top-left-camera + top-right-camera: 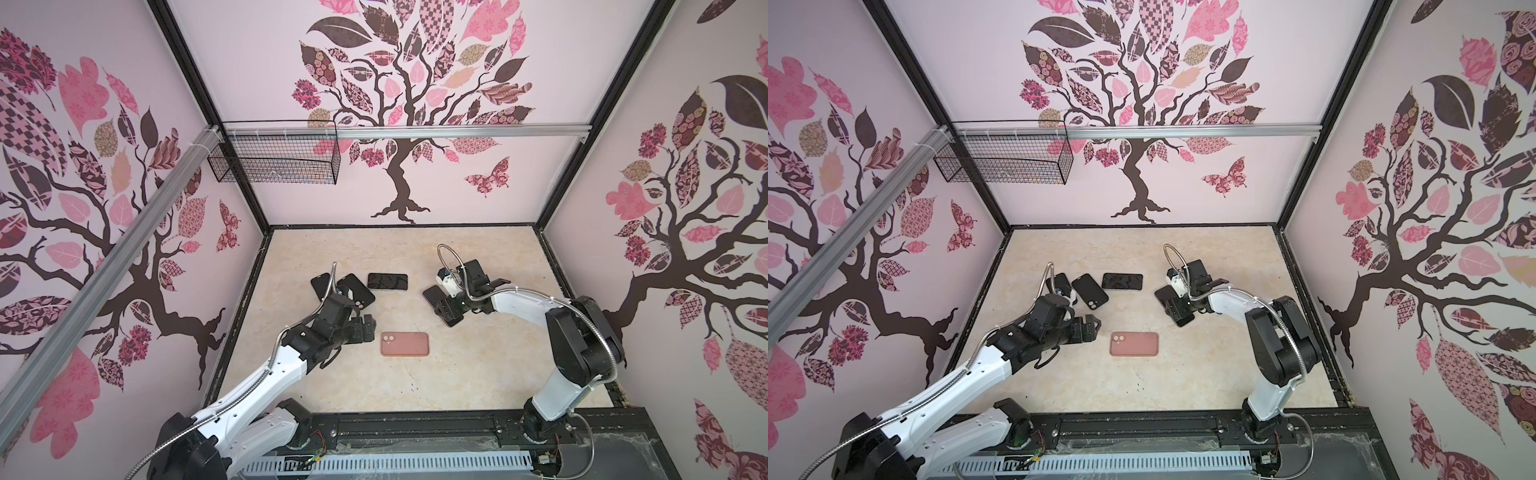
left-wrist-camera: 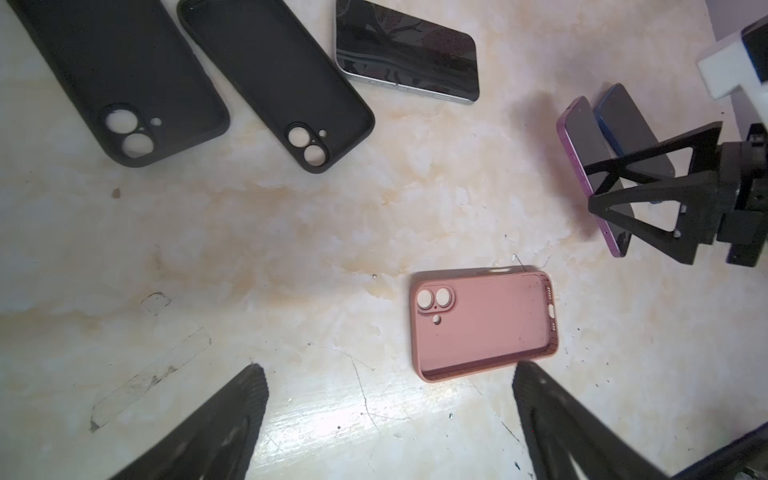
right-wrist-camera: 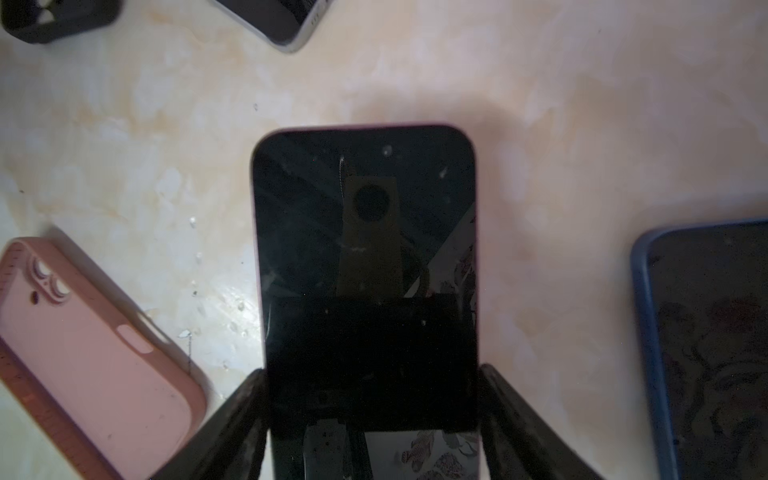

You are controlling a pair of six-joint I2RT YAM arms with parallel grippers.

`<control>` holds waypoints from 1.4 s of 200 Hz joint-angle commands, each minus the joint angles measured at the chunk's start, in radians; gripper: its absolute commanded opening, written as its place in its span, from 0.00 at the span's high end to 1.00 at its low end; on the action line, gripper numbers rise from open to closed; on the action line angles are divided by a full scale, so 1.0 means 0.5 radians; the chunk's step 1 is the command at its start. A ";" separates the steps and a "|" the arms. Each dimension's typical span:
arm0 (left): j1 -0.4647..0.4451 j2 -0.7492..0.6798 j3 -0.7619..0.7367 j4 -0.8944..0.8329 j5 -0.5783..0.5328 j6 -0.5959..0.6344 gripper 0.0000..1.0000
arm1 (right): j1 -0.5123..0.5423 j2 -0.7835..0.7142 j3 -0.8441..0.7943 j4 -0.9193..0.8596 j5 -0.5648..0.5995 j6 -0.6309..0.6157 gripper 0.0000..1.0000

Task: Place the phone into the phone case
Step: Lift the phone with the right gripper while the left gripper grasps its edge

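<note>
The pink phone case (image 1: 404, 344) lies flat on the table (image 1: 332, 386), open side up, near the centre, with its camera cut-outs toward the left. The left gripper (image 2: 388, 370) hovers just left of the case, fingers spread wide and holding nothing. The right gripper (image 3: 372, 372) sits right of centre and farther back, fingers pressed against both long edges of the purple phone (image 3: 363, 228), screen up. A blue phone (image 3: 706, 340) lies just beside it. Two black cases (image 2: 124, 70) (image 2: 270, 79) and a silver phone (image 2: 407, 50) lie at the far left and centre.
</note>
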 commanded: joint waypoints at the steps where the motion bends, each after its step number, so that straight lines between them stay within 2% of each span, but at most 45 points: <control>1: 0.014 0.072 0.186 -0.007 0.138 0.078 0.05 | 0.044 -0.196 -0.036 0.093 -0.111 0.035 0.51; 51: 0.044 0.173 0.339 0.050 0.450 0.097 0.06 | 0.107 -0.445 -0.168 0.246 -0.291 0.102 0.52; 81: 0.143 0.214 0.444 0.025 0.625 0.108 0.06 | 0.160 -0.565 -0.243 0.324 -0.353 0.134 0.52; 129: 0.294 0.261 0.510 0.088 1.044 0.088 0.09 | 0.300 -0.712 -0.352 0.409 -0.378 0.080 0.53; 165: 0.296 0.294 0.515 0.133 1.183 0.040 0.11 | 0.425 -0.793 -0.425 0.532 -0.380 0.065 0.53; 181: 0.296 0.306 0.512 0.164 1.239 0.019 0.17 | 0.502 -0.818 -0.429 0.559 -0.328 0.029 0.52; 201: 0.299 0.329 0.508 0.186 1.285 -0.001 0.28 | 0.575 -0.820 -0.408 0.559 -0.285 0.005 0.52; 236: 0.299 0.346 0.464 0.264 1.361 -0.048 0.32 | 0.665 -0.818 -0.374 0.557 -0.231 -0.016 0.52; 280: 0.299 0.370 0.419 0.323 1.408 -0.088 0.43 | 0.739 -0.830 -0.346 0.564 -0.160 -0.044 0.53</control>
